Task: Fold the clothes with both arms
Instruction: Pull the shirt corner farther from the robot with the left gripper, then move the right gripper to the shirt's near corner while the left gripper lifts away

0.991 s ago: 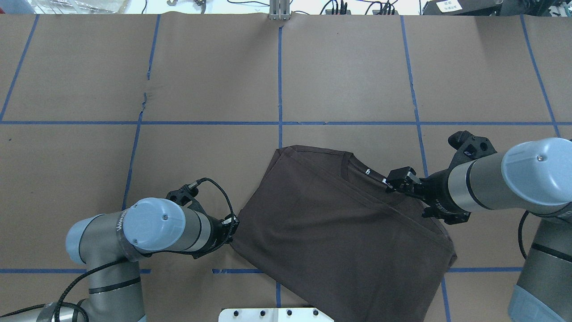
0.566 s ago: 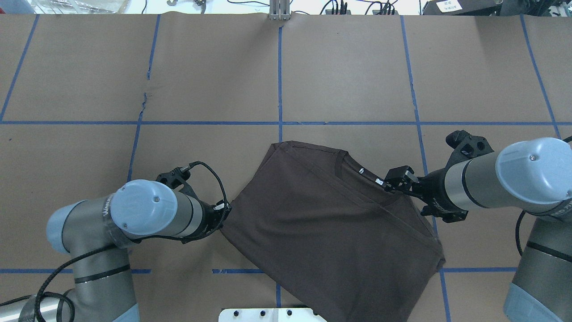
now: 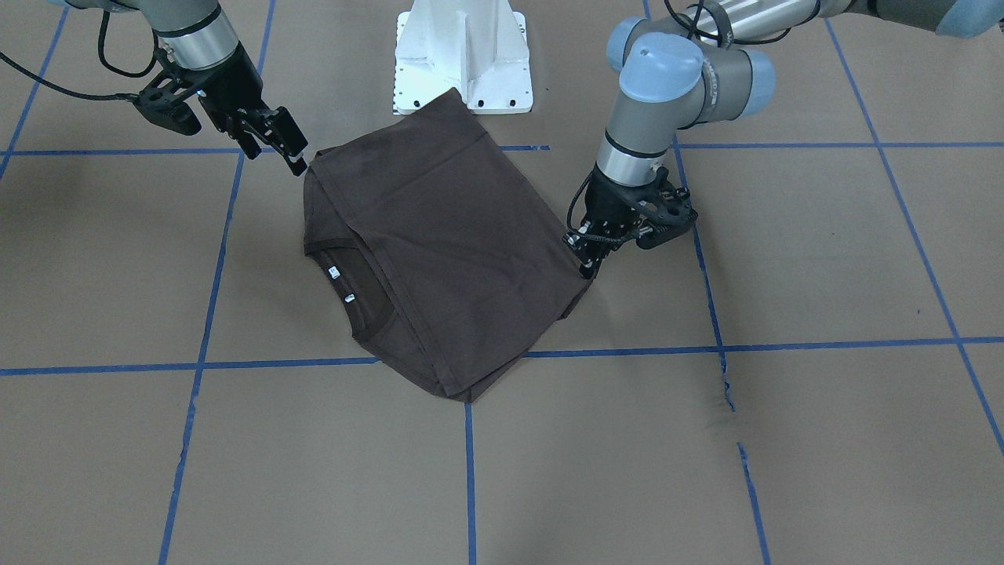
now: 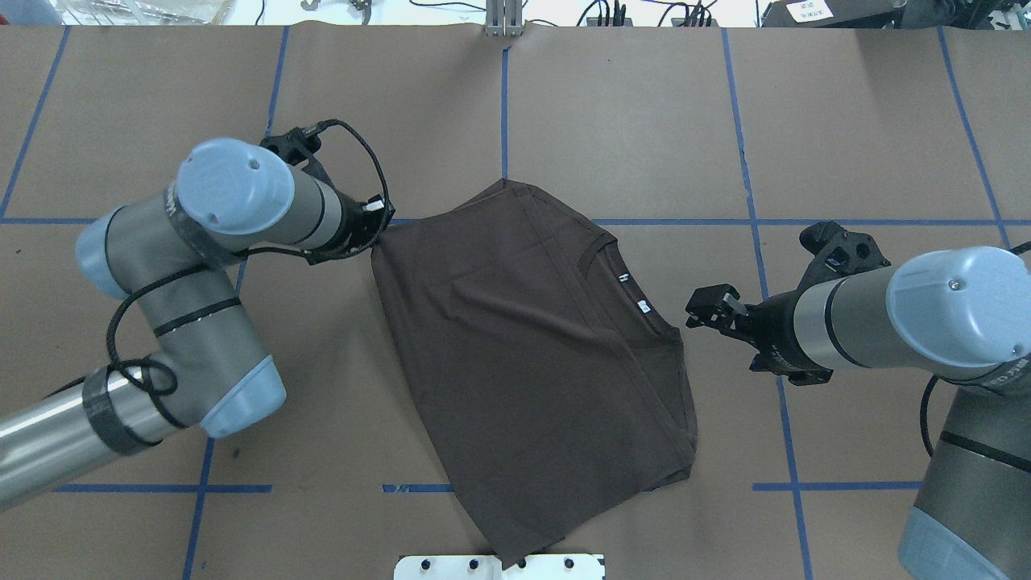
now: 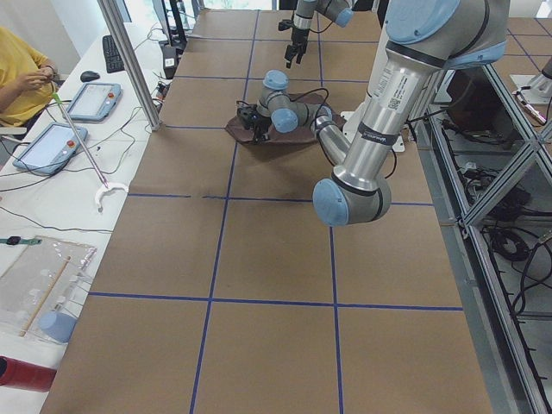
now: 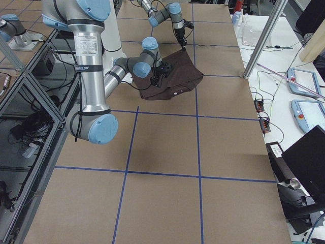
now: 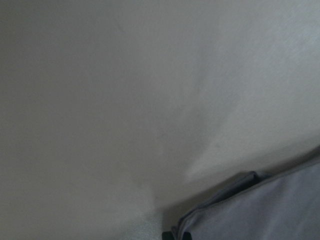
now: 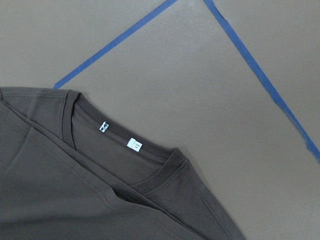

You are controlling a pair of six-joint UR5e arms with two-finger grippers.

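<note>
The dark brown T-shirt (image 4: 532,362) lies folded on the brown table paper, its collar with two white tags (image 4: 632,292) towards my right side. My left gripper (image 4: 378,227) is shut on the shirt's far left corner, raised above the table; in the front-facing view it (image 3: 587,263) pinches the shirt's edge. The left wrist view shows mostly bare table paper, with the shirt's edge at the lower right. My right gripper (image 4: 694,310) is open and empty, a short way right of the collar. The right wrist view shows the collar and tags (image 8: 117,135), with no fingers in view.
The white bolted base plate (image 4: 499,566) lies at the near edge, under the shirt's hem tip. Blue tape lines (image 4: 505,105) grid the paper. A tear in the paper (image 3: 725,384) lies on my left side. Operators' desks with tablets (image 5: 86,99) stand beyond the table's far edge.
My left gripper has moved away and leftward, dragging the shirt's corner and turning the shirt. My right gripper has stayed open and now stands clear of the collar.
</note>
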